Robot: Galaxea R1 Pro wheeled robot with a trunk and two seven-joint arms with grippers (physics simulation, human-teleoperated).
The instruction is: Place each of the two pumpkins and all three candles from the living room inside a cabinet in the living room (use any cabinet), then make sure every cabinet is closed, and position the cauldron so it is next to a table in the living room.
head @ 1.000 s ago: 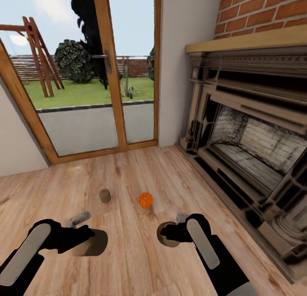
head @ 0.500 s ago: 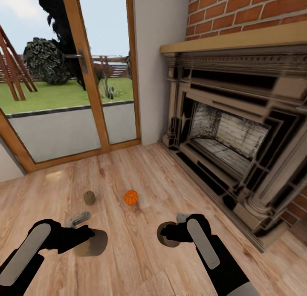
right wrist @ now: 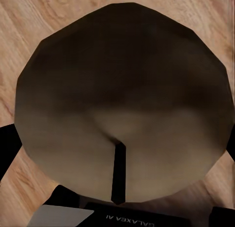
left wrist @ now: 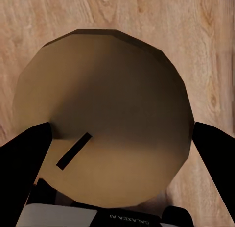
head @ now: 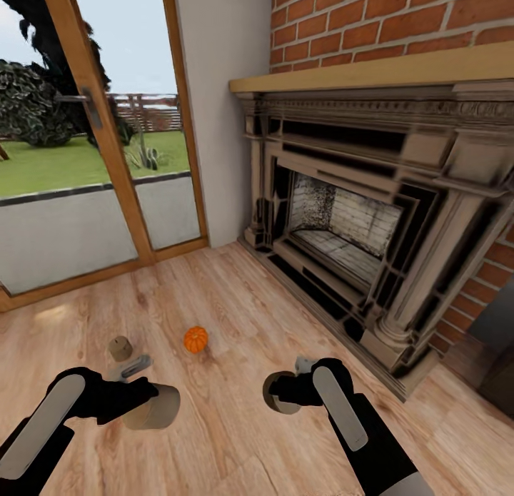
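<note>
My left gripper (head: 146, 402) is shut on a stubby tan candle (head: 154, 407), whose round end shows close up in the left wrist view (left wrist: 105, 119) between two black fingers (left wrist: 19, 161). My right gripper (head: 283, 392) is shut on a second candle (head: 278, 396), likewise large in the right wrist view (right wrist: 122, 99). A third candle (head: 120, 348) stands on the wooden floor just ahead of my left hand. Beside it lies an orange pumpkin (head: 195, 339). The cauldron and the table are out of view.
An ornate carved fireplace (head: 357, 218) under a brick wall takes up the right side. A glazed wooden door (head: 93, 160) to the garden stands at the left. A dark shape (head: 500, 346) at the right edge is too cropped to identify.
The camera has turned right: door, pumpkin and floor candle slid left in the picture and more of the fireplace shows. Both arms hold their candles as before.
</note>
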